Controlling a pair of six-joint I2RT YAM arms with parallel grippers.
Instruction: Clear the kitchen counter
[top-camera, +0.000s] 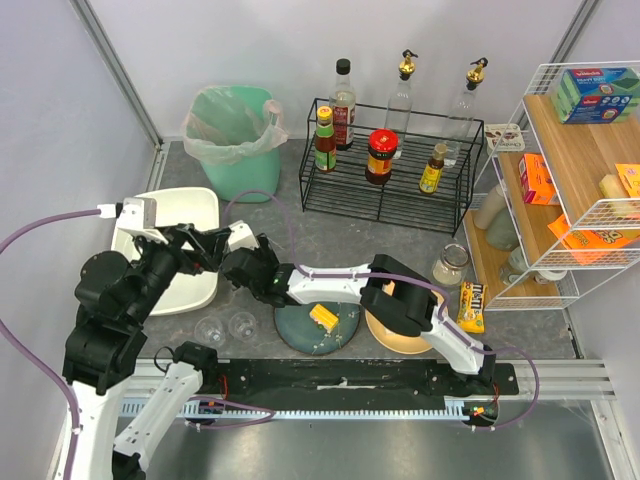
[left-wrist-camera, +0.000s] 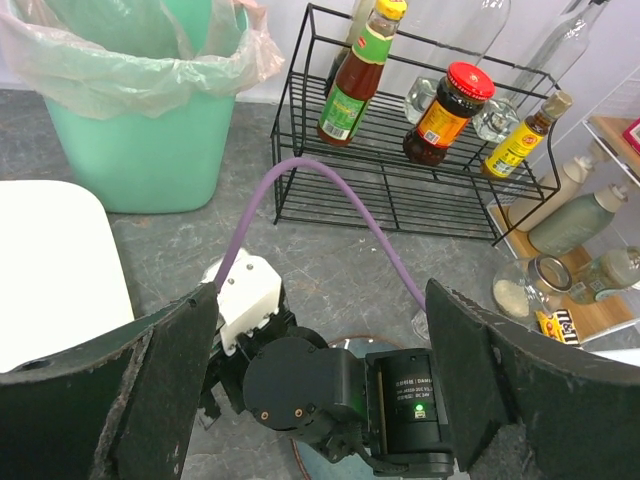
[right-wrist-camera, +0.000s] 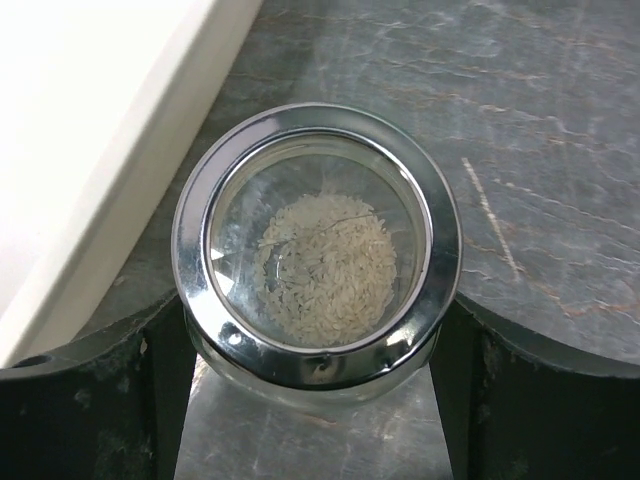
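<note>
Jaws of my right gripper (right-wrist-camera: 312, 335) are closed around a glass rice jar (right-wrist-camera: 318, 250); those of my left gripper (left-wrist-camera: 322, 300) stand wide apart.
Down my right wrist, the jar's steel-rimmed lid sits between my two fingers, which look to be pressing its sides, though I cannot tell whether its base touches the kitchen counter (right-wrist-camera: 520, 150) spreading dark grey beneath it. The white tub (right-wrist-camera: 90, 120) lies just beside the jar. My left gripper holds nothing and hangs above my right arm's wrist (left-wrist-camera: 300, 385). Beyond it on the counter stand a green bin (left-wrist-camera: 150, 140) and a black wire rack (left-wrist-camera: 420, 200) of bottles.
</note>
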